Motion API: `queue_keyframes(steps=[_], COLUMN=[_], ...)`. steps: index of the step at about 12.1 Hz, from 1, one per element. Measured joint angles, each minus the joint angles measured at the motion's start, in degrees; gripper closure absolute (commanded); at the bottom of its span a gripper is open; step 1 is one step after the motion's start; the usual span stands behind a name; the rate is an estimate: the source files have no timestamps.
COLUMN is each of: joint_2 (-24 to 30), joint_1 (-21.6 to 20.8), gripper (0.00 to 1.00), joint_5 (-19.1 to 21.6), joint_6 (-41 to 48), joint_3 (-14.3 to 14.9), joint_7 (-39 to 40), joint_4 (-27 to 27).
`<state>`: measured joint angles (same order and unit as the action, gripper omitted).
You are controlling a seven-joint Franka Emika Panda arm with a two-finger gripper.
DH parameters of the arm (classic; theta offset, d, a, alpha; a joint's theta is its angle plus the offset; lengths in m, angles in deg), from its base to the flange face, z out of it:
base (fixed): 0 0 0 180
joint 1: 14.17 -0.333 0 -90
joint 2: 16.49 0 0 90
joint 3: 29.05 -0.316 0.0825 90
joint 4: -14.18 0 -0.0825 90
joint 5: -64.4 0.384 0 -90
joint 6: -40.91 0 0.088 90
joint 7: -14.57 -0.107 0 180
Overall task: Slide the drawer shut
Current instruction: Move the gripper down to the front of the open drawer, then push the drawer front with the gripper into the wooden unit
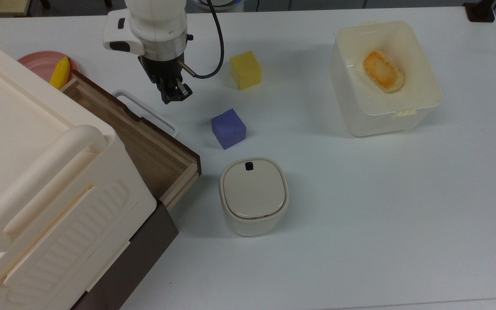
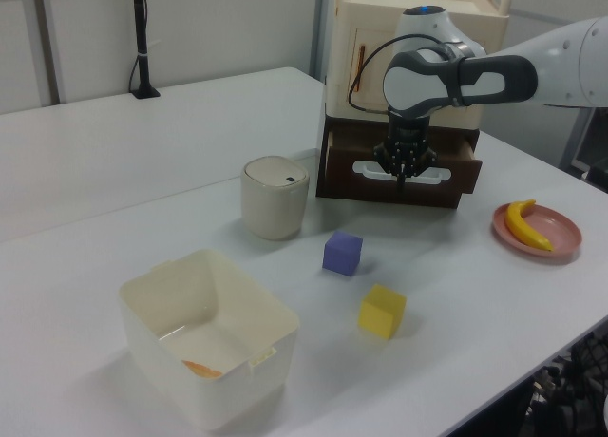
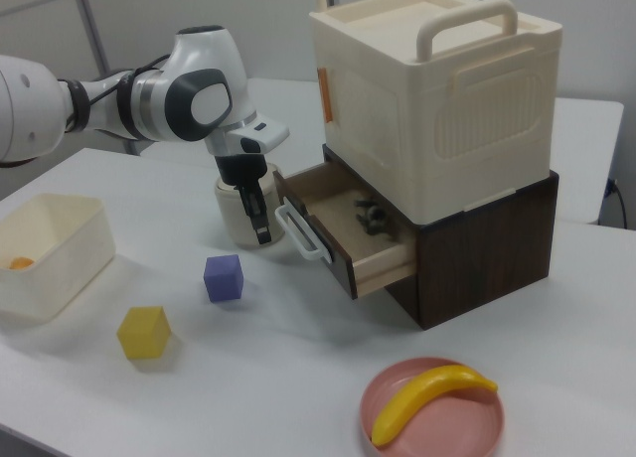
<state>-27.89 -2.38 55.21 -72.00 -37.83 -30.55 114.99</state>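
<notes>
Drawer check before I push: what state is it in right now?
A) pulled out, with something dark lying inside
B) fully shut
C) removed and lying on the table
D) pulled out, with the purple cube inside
A: in the right view the drawer stands pulled out of the dark cabinet, with a small dark item lying on its wooden floor.

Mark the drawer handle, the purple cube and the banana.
drawer handle (image 3: 300, 230), right view, on the white loop's outer bar
purple cube (image 1: 228, 128), top view, on its top face
banana (image 3: 429, 396), right view, on the middle of its curve
</notes>
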Motion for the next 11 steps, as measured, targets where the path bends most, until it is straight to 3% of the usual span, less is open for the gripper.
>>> queue_keyframes(steps=[11], joint_2=[-1.6], joint_1=[0.0], gripper=[1.00], joint_5=[0.0], joint_6=[-6.3], joint_3=[0.0], joint_7=[-0.4], joint_4=[0.1])
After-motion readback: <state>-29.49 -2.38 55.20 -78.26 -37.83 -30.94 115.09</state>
